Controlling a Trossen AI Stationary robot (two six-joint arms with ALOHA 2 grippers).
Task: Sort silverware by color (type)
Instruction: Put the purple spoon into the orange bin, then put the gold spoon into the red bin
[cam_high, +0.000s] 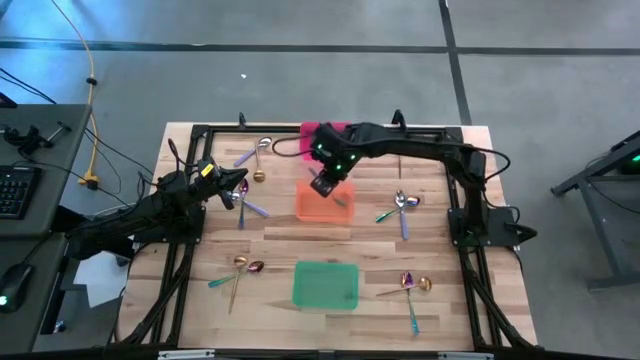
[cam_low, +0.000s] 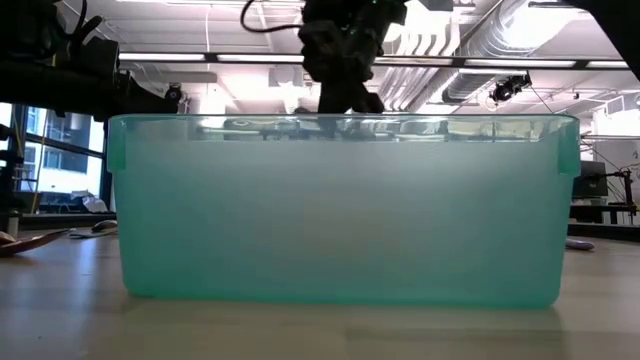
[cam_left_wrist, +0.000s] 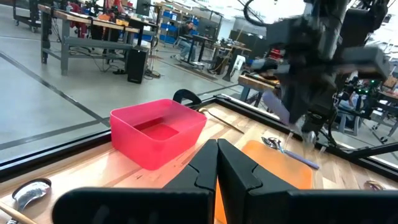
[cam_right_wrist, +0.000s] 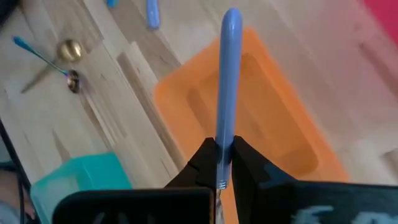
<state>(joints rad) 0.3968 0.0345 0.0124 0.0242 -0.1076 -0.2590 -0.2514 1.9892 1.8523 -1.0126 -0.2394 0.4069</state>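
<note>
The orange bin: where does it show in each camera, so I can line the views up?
High: orange bin mid-table, under the right hand.
Low: not visible; the green bin fills the view.
Left wrist: beside the pink bin.
Right wrist: below the held blue-handled utensil.
Shared landmark: the pink bin.

Pink bin, orange bin, green bin.
</note>
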